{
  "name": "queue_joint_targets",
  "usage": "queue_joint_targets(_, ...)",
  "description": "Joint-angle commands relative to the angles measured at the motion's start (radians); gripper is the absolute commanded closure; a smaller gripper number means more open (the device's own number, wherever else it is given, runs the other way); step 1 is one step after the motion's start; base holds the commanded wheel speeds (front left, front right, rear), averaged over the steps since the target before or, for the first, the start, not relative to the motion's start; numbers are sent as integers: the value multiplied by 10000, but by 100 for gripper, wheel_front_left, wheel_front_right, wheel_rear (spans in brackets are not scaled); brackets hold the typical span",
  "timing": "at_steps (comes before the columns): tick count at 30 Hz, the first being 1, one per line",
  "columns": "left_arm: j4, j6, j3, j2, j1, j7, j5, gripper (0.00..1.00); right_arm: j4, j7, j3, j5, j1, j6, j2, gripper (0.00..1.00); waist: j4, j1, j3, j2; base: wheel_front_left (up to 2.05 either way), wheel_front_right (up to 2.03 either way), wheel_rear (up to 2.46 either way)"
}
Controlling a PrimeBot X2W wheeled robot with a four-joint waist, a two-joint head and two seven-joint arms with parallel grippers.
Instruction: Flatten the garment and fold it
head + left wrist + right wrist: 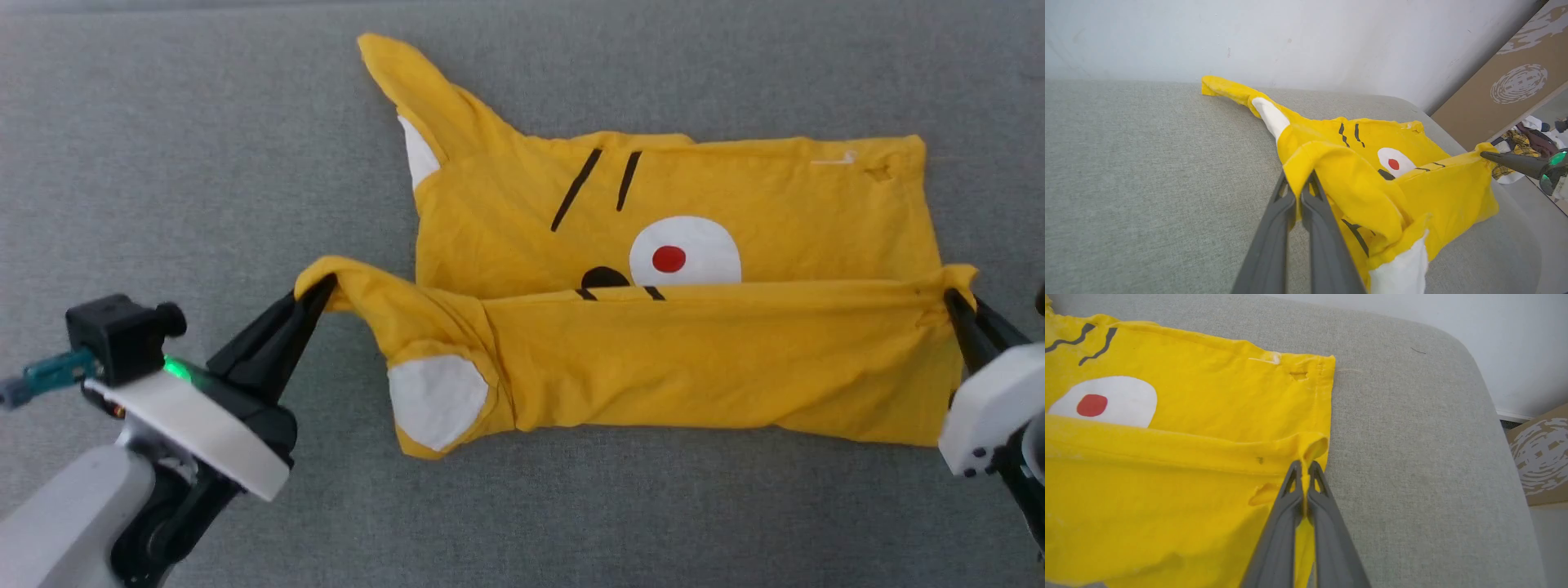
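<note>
Your left tool (314, 291) has its two dark fingers pinched tight on a bunched corner of the garment (735, 204) at the sleeve end. Your right tool (952, 299) is clamped just as narrowly on the opposite corner, by the hem. Between the two grips the yellow cloth runs in a taut, straight edge, raised above the half that lies flat. That edge crosses the bottom of the white oval (704, 243) with its red dot (669, 259). Two short black stripes (575, 189) slant above the oval.

Below your left tool, the near sleeve (424, 327) droops, and its white patch (433, 400) rests on the grey fabric-covered bench (163, 163). The far sleeve (420, 94) points away toward the back of the bench.

In the left wrist view a pale wall (1290, 32) rises behind the bench, and a brown board (1515, 85) with white markings leans at the right.
</note>
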Motion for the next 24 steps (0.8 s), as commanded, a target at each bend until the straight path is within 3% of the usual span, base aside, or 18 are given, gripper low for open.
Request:
queue_joint_targets(1, 337, -194, -58, -251, -366, 52, 63, 100, 193, 60, 101, -127, -322, -9, -15, 100, -121, -4, 928, -1, 0, 0, 0)
queue_joint_targets(9, 1883, -610, -512, -1016, -1153, 332, 164, 100, 1017, 392, 629, -173, -948, -9, -54, 100, -106, -4, 1250, -1, 0, 0, 0)
queue_joint_targets(11, 2230, -661, -595, -1151, -1243, 388, 140, 100, 1177, 489, 711, -74, -1003, -9, -50, 78, -92, -4, 1213, -1, 0, 0, 0)
queue_joint_targets(12, 2382, -679, -613, -1220, -1267, 408, 90, 100, 1229, 512, 731, -28, -1023, -9, -54, 53, -79, -4, 1173, -1, 0, 0, 0)
queue_joint_targets(13, 2508, -694, -634, -1281, -1284, 430, 47, 85, 1268, 531, 747, 9, -1024, -9, -73, 5, -60, -4, 1121, -1, 0, 0, 0)
queue_joint_targets(15, 2701, -730, -681, -1379, -1306, 445, -4, 20, 1294, 530, 768, 104, -1013, -9, -95, 0, -32, -4, 985, -1, 0, 0, 0)
queue_joint_targets(16, 2772, -749, -684, -1435, -1300, 437, -68, 2, 1275, 487, 762, 161, -1010, -9, -98, 0, -22, -4, 911, -1, 0, 0, 0)
queue_joint_targets(24, 2728, -834, -512, -1734, -860, -93, -553, 0, 867, -69, 591, 476, -699, -9, 29, 0, 34, -4, -40, -1, 0, 0, 0)
